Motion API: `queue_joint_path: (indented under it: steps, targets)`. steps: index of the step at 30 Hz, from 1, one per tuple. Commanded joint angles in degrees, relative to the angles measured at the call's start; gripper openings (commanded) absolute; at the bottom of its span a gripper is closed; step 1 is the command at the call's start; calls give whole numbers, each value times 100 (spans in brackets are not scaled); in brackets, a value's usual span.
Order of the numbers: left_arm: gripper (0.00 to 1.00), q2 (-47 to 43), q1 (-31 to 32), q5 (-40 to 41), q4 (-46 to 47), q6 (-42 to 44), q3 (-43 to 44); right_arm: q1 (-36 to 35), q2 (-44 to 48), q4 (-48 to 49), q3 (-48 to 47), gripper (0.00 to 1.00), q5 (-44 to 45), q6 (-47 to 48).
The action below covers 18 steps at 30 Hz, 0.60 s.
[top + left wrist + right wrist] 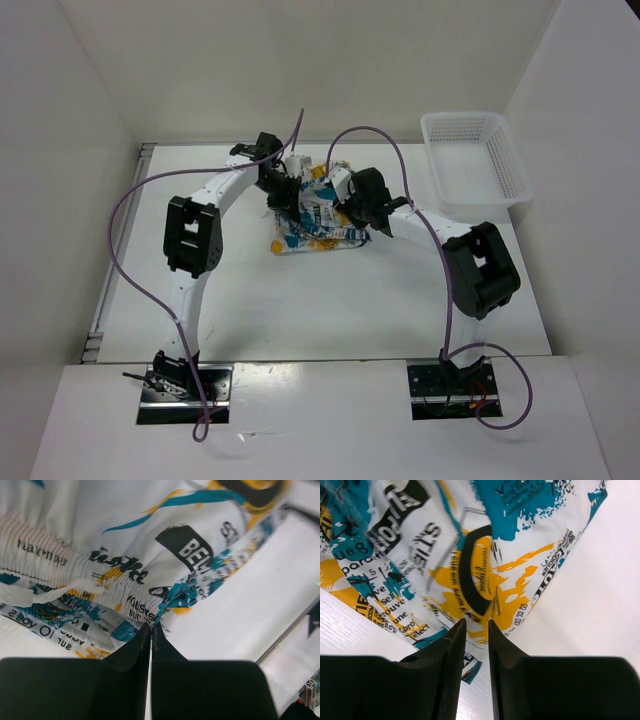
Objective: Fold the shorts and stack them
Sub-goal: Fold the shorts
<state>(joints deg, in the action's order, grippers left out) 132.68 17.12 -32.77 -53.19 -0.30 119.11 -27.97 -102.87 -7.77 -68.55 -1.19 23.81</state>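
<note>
The shorts (pixel 318 228), white with teal, orange-yellow and black print, lie bunched at the middle of the table, their upper part raised between the two grippers. My left gripper (pixel 285 196) is at their left upper edge. In the left wrist view the jaws (pixel 151 626) are pressed almost together, pinching the hem of the shorts (pixel 150 545). My right gripper (pixel 346 203) is at their right upper edge. In the right wrist view the jaws (pixel 477 622) stand a narrow gap apart, with nothing caught between the tips.
A white plastic mesh basket (pixel 520 186) stands at the back right of the white table (pixel 300 310). White walls close in the left, back and right sides. Purple cables loop above both arms.
</note>
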Motion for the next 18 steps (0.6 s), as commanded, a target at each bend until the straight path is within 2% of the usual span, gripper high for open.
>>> queue_joint_path:
  steps: [1,2,5,8,10,13,18]
  targets:
    - [0,20,54,604,-306,30,-301,2,259,135,-27,30,-48,141]
    - [0,82,54,919,-306,30,-388,2,259,135,52,30,-48,141]
    - [1,135,1,1079,-306,30,-555,2,189,135,185,31,-109,141]
    - [8,135,1,1133,-192,30,-704,2,118,135,325,34,-224,141]
    - [15,74,1,1133,-139,30,-705,2,66,135,386,34,-294,141]
    - [35,-93,1,1063,-86,30,-705,2,65,135,387,34,-294,202]
    - [54,-436,-60,958,-86,30,-705,2,337,135,159,34,-5,203]
